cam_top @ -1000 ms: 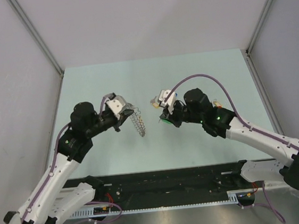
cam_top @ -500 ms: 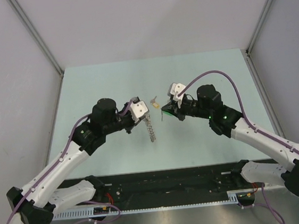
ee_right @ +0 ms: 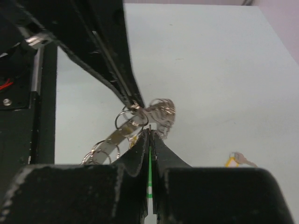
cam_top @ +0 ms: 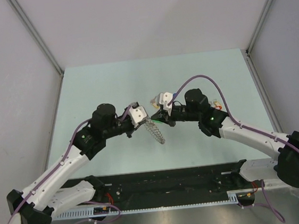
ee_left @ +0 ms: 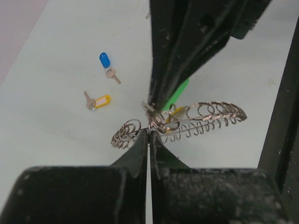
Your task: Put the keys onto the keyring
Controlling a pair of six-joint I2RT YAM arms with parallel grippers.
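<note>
My left gripper (cam_top: 145, 121) is shut on the edge of the keyring (cam_top: 156, 132), a silver band fringed with many small rings that hangs above the table. In the left wrist view the tips (ee_left: 149, 133) pinch the keyring (ee_left: 205, 114). My right gripper (cam_top: 165, 116) is shut on a green-tag key (ee_right: 149, 173), its tip touching the keyring (ee_right: 159, 111) right beside the left tips. The green tag (ee_left: 180, 92) shows under the right fingers (ee_left: 170, 56). A bit of yellow sits by the ring. A blue-tag key (ee_left: 105, 61) and a yellow-tag key (ee_left: 100, 101) lie on the table.
A small key (cam_top: 152, 100) lies on the pale green table (cam_top: 109, 84) just behind the grippers. More tagged keys (cam_top: 217, 105) lie behind the right arm. One yellow-tag key (ee_right: 235, 160) shows in the right wrist view. Grey walls enclose the table.
Both grippers have closed in on each other above the table's middle. The right gripper moved left with the green-tag key until it touches the keyring. The keyring now slants down to the right.
</note>
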